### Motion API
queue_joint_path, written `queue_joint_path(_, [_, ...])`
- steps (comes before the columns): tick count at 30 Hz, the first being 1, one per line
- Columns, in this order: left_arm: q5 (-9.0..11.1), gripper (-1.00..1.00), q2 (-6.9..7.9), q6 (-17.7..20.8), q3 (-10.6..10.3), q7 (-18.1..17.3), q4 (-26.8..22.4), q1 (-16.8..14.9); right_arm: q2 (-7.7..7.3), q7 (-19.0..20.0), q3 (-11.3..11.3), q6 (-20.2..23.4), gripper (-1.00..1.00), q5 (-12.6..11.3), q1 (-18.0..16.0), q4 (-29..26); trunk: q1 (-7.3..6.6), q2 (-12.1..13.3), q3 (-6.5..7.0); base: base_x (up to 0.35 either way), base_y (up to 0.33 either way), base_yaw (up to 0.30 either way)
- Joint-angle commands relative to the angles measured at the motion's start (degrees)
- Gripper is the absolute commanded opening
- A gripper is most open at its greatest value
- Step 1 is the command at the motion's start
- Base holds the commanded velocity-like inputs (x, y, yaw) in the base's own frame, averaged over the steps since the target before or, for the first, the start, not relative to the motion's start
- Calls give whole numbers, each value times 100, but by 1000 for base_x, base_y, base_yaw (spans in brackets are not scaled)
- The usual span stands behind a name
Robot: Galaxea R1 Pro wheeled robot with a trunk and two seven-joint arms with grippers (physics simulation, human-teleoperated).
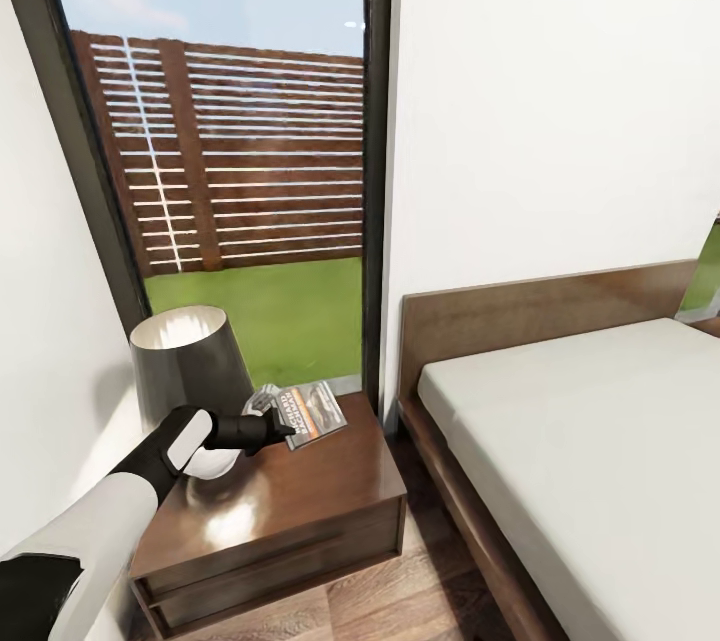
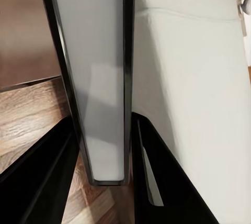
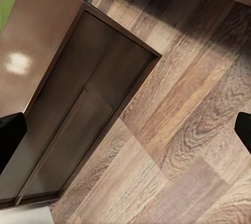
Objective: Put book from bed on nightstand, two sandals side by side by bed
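Book: book (image 1: 312, 413) is held in my left gripper above the nightstand's top, lower centre-left of the head view, just beside the lamp.
Left gripper: my left gripper (image 1: 290, 431) reaches in from the lower left and sits at the book's near edge; in the left wrist view its dark fingers (image 2: 172, 182) stand slightly apart with a pale, dark-edged slab between them, which I take to be the book seen edge-on. They pinch it.
Reason for the hold: low and level over the top, as suits setting a thin paperback down flat.
Nightstand: nightstand (image 1: 300, 491) stands in the corner, close beside the bed (image 1: 600, 441), glossy top, drawer front toward me.
Lamp: lamp (image 1: 190, 361) crowds the left half of the top, so the book gets the free side.
Right gripper: in the right wrist view my fingertips (image 3: 10, 137) show only at the frame's edges, wide apart, empty, over the floor (image 3: 183, 130).
Cut off: bed runs out of the frame on the right.
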Motion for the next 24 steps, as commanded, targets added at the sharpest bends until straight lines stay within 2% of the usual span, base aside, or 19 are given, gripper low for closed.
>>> queue_joint_path(1, [-7,-100,6,2,-25,-30,-2,-4,-7,13,47,-31,100,-59,-5,6,0,-3,-6,4,0,0])
queue_joint_path(9, [-7,-100,9,2,-25,-30,6,-5,-8,34,49,-34,100,-62,-5,12,0,-3,-24,1,0,0])
queue_joint_path(24, [2,-100,35,-6,-17,-16,7,-4,-8,40,51,-31,100,-55,-5,15,0,-3,-149,0,0,0])
